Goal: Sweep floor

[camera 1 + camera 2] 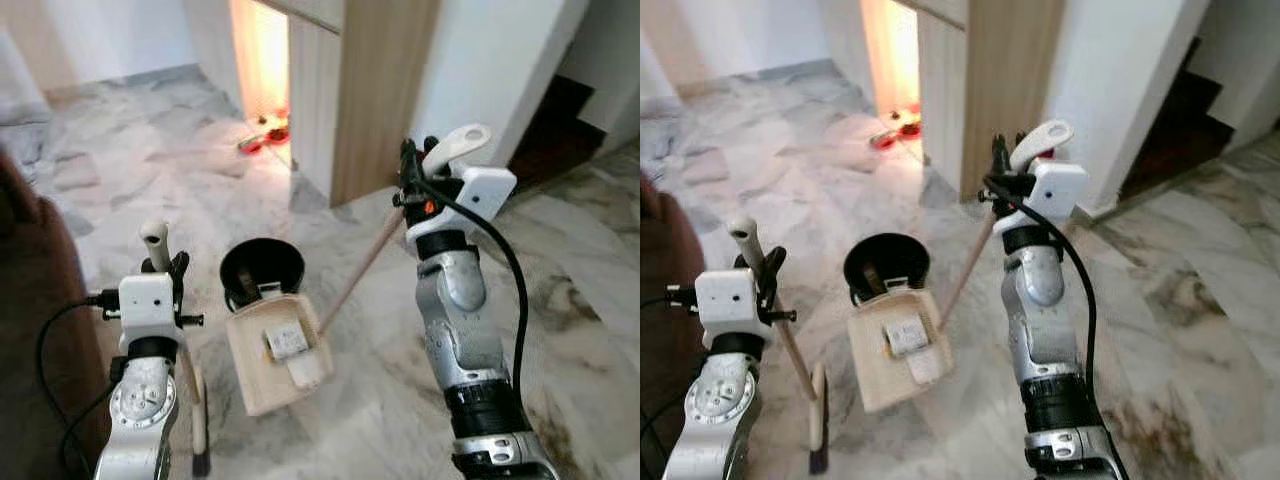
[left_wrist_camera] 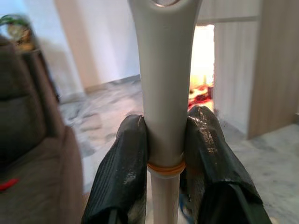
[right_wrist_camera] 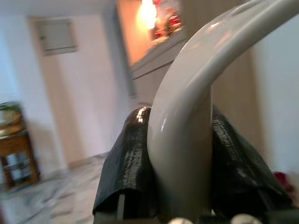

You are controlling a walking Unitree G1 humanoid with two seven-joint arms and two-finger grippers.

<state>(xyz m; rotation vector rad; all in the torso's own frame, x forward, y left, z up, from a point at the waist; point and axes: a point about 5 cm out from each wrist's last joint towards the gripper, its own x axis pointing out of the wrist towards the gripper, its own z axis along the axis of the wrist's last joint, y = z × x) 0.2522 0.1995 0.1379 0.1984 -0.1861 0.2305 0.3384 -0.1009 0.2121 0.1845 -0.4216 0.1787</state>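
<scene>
Left gripper (image 2: 164, 154): clamped on the pale broom handle (image 2: 164, 93), lower left of frame | broom (image 1: 816, 420): head on the marble floor (image 1: 560, 290), bottom left | right gripper (image 3: 180, 149): pinching the curved dustpan handle (image 3: 196, 93), centre right | dustpan (image 1: 275, 360): beige, lower centre, against a black bin (image 1: 262, 268)

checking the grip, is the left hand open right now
No, the left hand is shut on the broom handle, its black fingers pressed against both sides.
</scene>
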